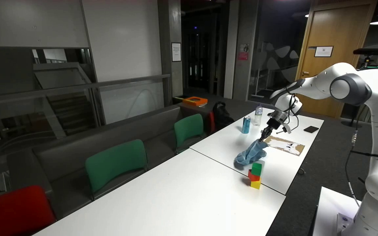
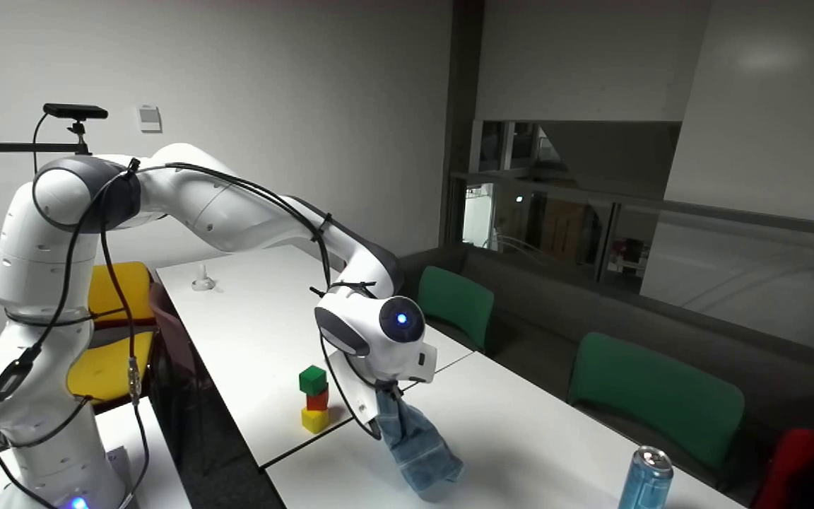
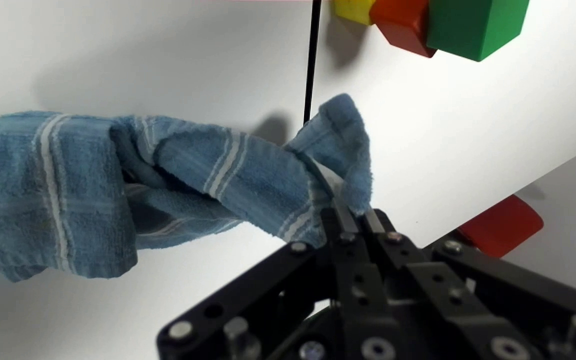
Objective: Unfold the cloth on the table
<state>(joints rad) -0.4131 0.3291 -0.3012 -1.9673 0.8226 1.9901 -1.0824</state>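
A teal-blue cloth [image 3: 238, 170] with pale stripes is pinched near one end by my gripper [image 3: 355, 212], whose jaws are shut on it. A small corner flap pokes out past the fingertips, and the rest trails away bunched and folded over. In both exterior views the cloth [image 1: 250, 153] slants down from the gripper [image 1: 263, 136] toward the white table [image 1: 162, 193]; whether its lower end rests there I cannot tell. The fingers are mostly hidden behind the wrist in an exterior view where the cloth [image 2: 417, 449] dangles below the arm.
A stack of green [image 1: 256, 169], red [image 1: 253, 176] and yellow [image 1: 255, 184] blocks stands close to the cloth by the table seam. Farther along are a blue can [image 1: 246, 125], a clear bottle [image 1: 258, 114], a brown-edged board [image 1: 300, 150] and a dark flat object [image 1: 311, 129].
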